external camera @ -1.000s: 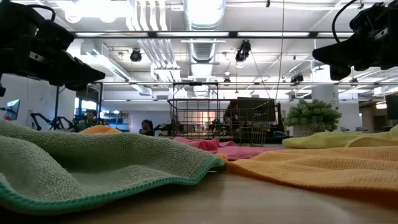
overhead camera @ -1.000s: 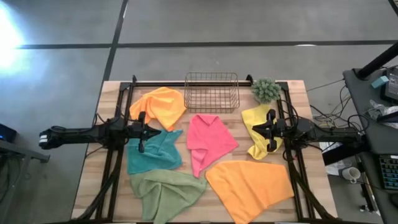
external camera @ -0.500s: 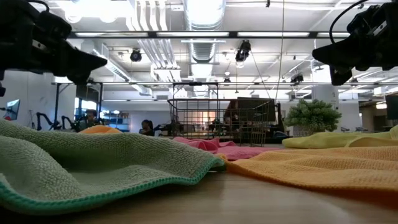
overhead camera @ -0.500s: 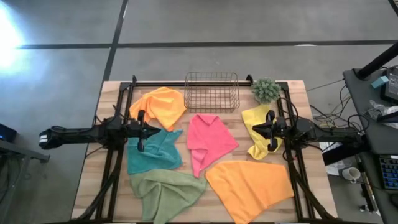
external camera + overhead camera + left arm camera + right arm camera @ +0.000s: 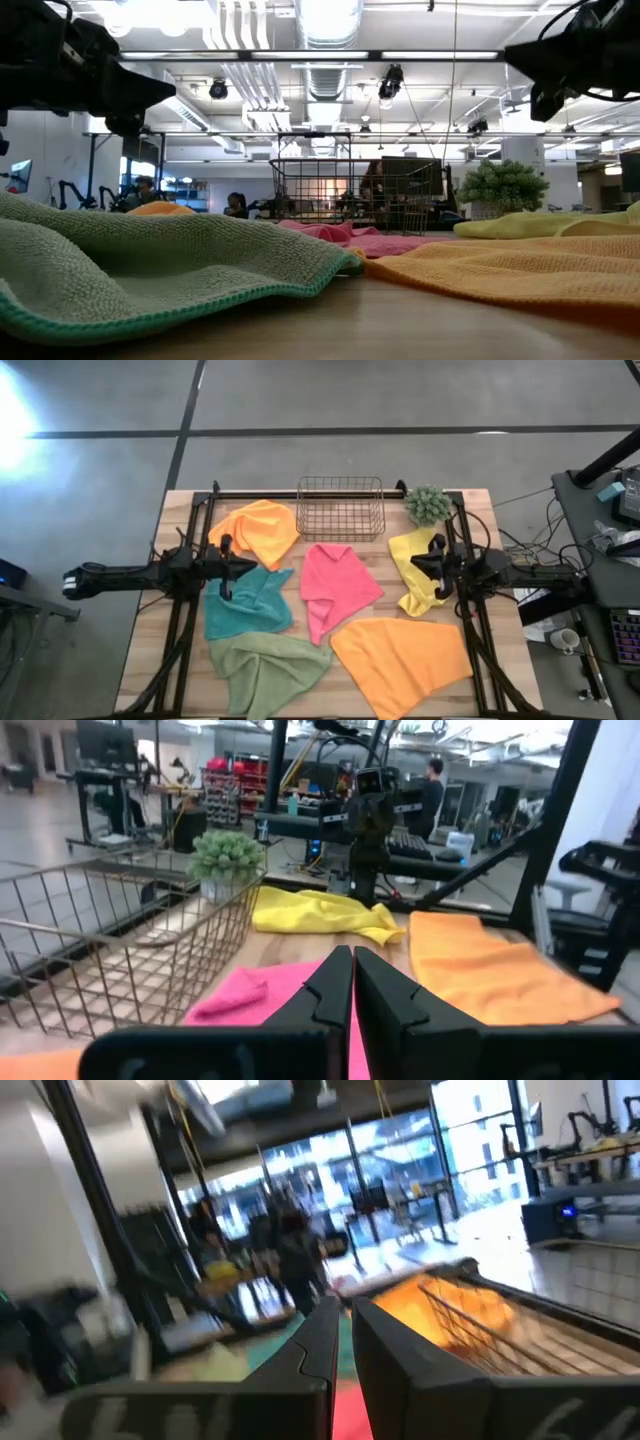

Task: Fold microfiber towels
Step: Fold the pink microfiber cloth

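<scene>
Six microfiber towels lie loose and rumpled on the wooden table: an orange one (image 5: 256,532) at the far left, a teal one (image 5: 246,606), a sage green one (image 5: 268,670), a pink one (image 5: 336,588) in the middle, a yellow one (image 5: 416,566) at the right and a larger orange one (image 5: 402,658) near the front. My left gripper (image 5: 250,567) (image 5: 352,972) hangs shut over the teal towel's far edge, pointing level toward the middle. My right gripper (image 5: 412,565) (image 5: 343,1330) hangs shut above the yellow towel, pointing toward the middle and slightly up. Neither holds anything.
A copper wire basket (image 5: 340,508) stands at the table's far edge in the middle. A small green fuzzy plant (image 5: 428,505) stands to its right. Black frame rails (image 5: 300,492) run along the far edge and both sides. People show in the room beyond.
Both grippers have tipped their fingertips upward and rolled a little, staying shut. In the low view the left one has gone from pointing slightly down to level, and the right one has risen. The towels have not moved.
</scene>
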